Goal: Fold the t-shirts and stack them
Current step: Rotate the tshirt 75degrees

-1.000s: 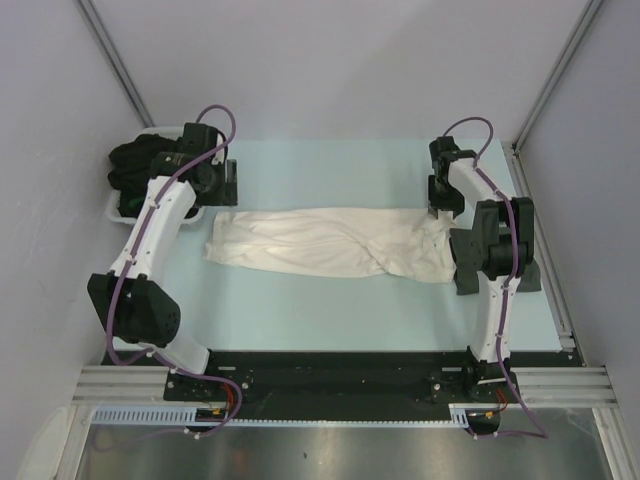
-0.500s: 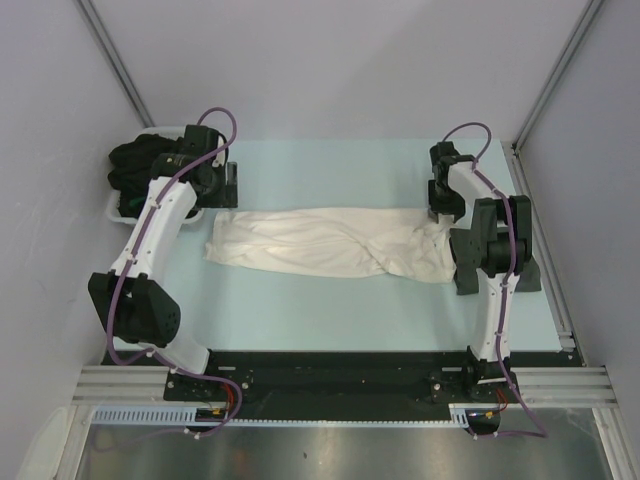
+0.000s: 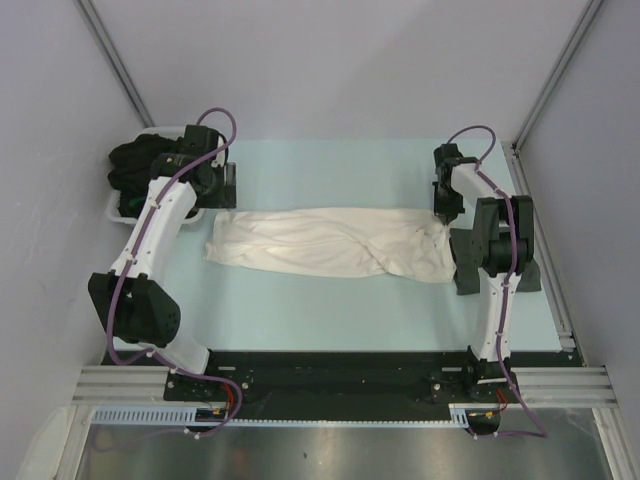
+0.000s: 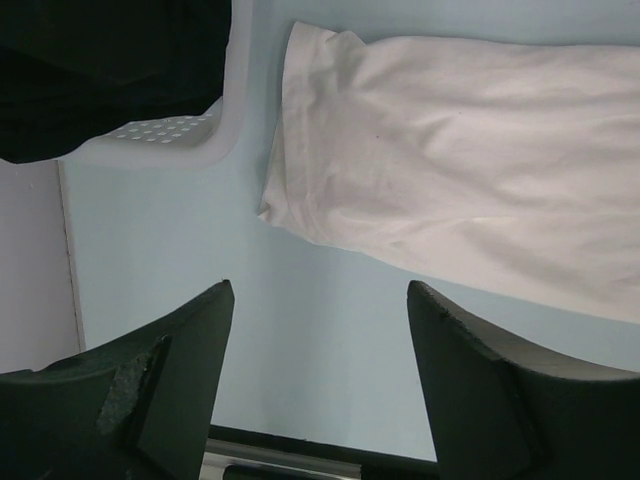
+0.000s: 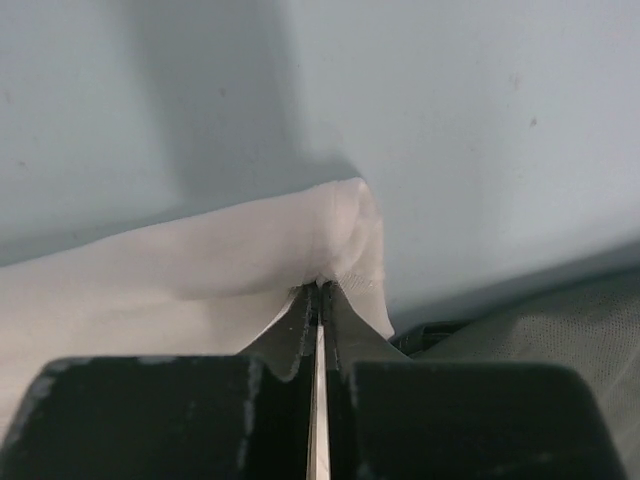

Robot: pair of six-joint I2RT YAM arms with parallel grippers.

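A cream-white t-shirt (image 3: 330, 242) lies as a long rumpled strip across the pale blue table. My right gripper (image 3: 441, 212) is at the strip's far right corner. In the right wrist view its jaws (image 5: 322, 288) are pressed together, with a fold of the white cloth (image 5: 200, 270) pinched at their tips. My left gripper (image 3: 215, 185) hovers just beyond the shirt's left end, and its fingers (image 4: 320, 290) stand wide apart over bare table with nothing between them. The shirt's left hem (image 4: 470, 170) lies ahead of them. Black t-shirts (image 3: 135, 165) are heaped in a tub.
The white plastic tub (image 3: 118, 210) with the dark cloth (image 4: 110, 60) stands at the table's far left, close beside my left gripper; its perforated rim (image 4: 170, 140) shows in the left wrist view. Grey walls close in both sides. A black rail runs along the near edge.
The right gripper has shut on the shirt's right corner and lowered slightly toward the table. The left arm and the shirt have stayed put.
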